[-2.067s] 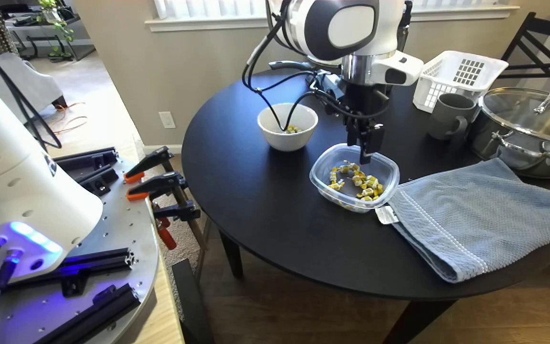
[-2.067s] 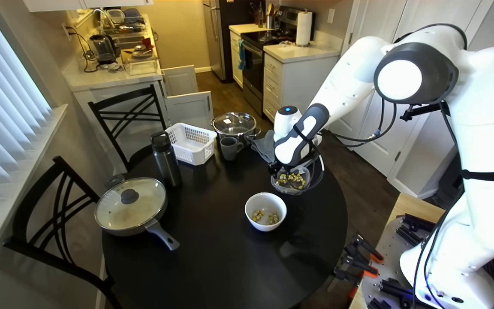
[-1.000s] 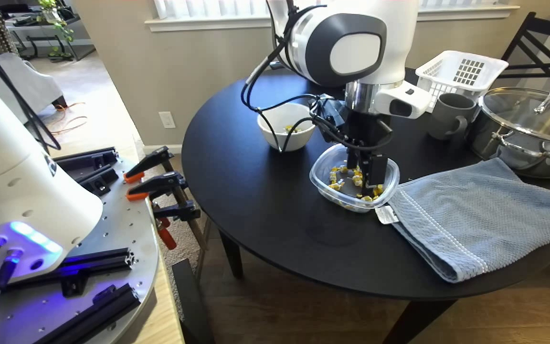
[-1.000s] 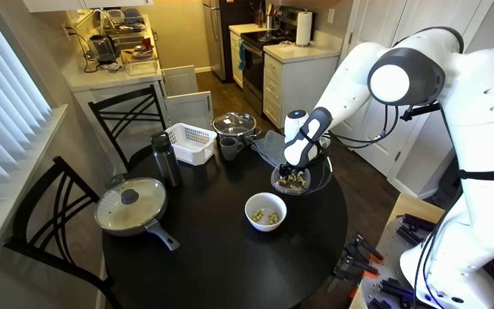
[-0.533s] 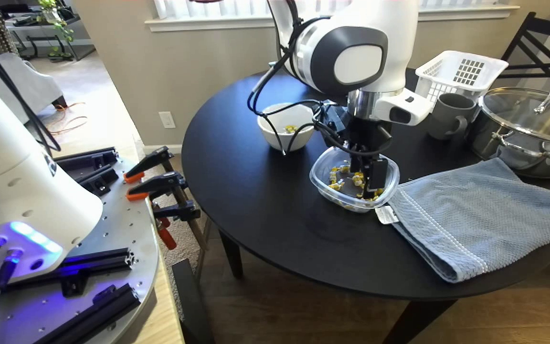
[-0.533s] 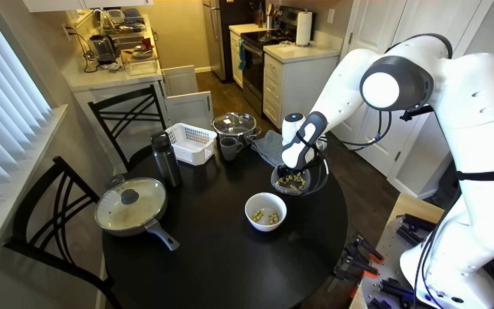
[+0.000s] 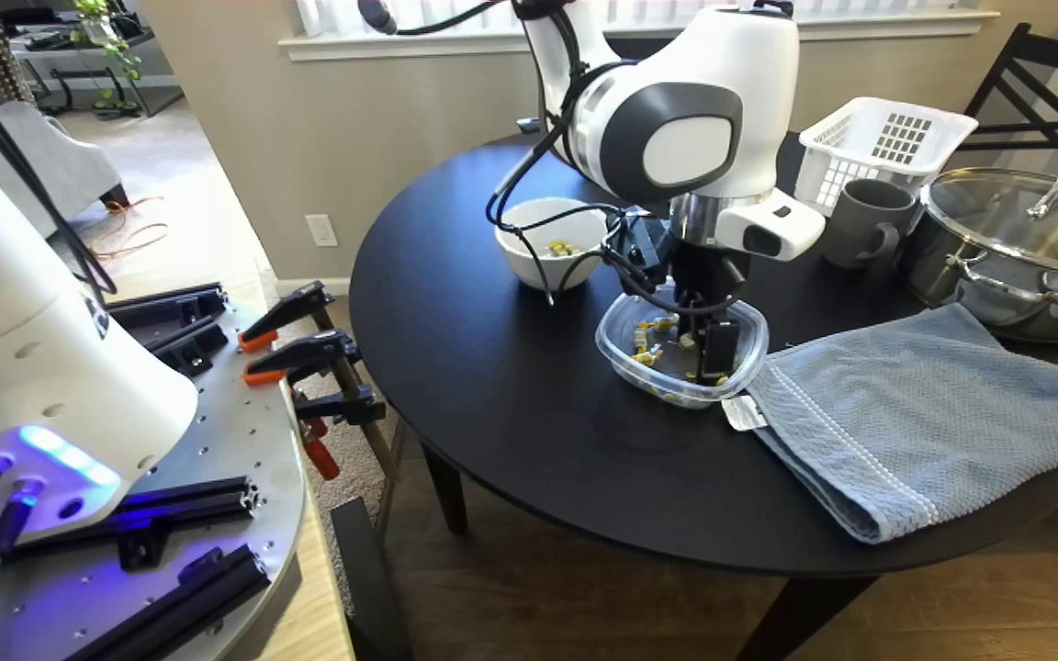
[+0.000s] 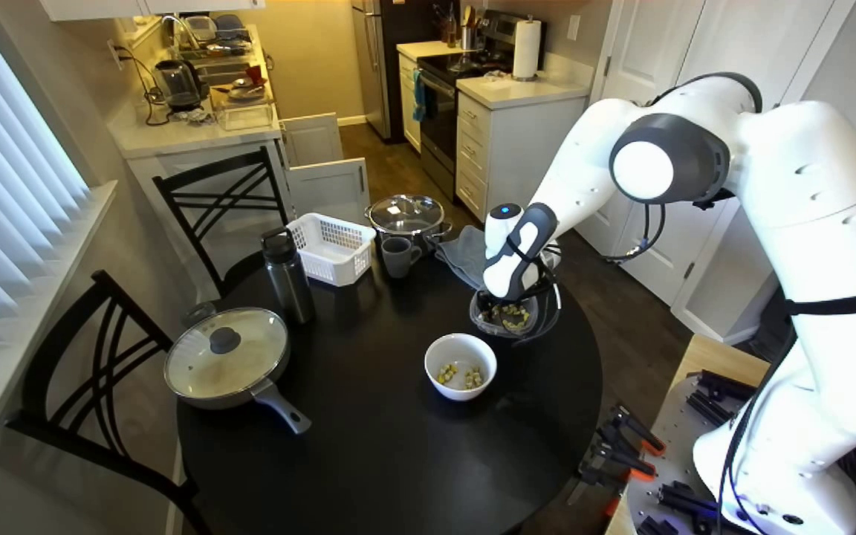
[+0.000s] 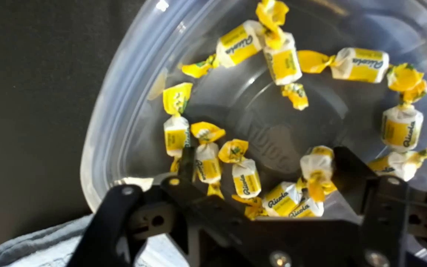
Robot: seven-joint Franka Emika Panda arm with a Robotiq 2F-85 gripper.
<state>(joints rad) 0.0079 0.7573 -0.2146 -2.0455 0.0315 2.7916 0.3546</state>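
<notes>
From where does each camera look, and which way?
Wrist view: wrist-mounted, looking down into the clear plastic container; black gripper shows.
An exterior view: beside the white base, facing the beige wall; base, white arm, gripper show.
An exterior view: above the round black table, facing the black stove; arm, base show.
Both exterior views share the round white bowl.

Dark-lettered, yellow-and-white candies (image 9: 245, 180), black tool (image 9: 265, 154)
Clear container (image 9: 98, 148), white bowl (image 8: 464, 349), grey mug (image 7: 862, 228), grey-blue towel (image 7: 933, 418), black table (image 7: 501, 413)
</notes>
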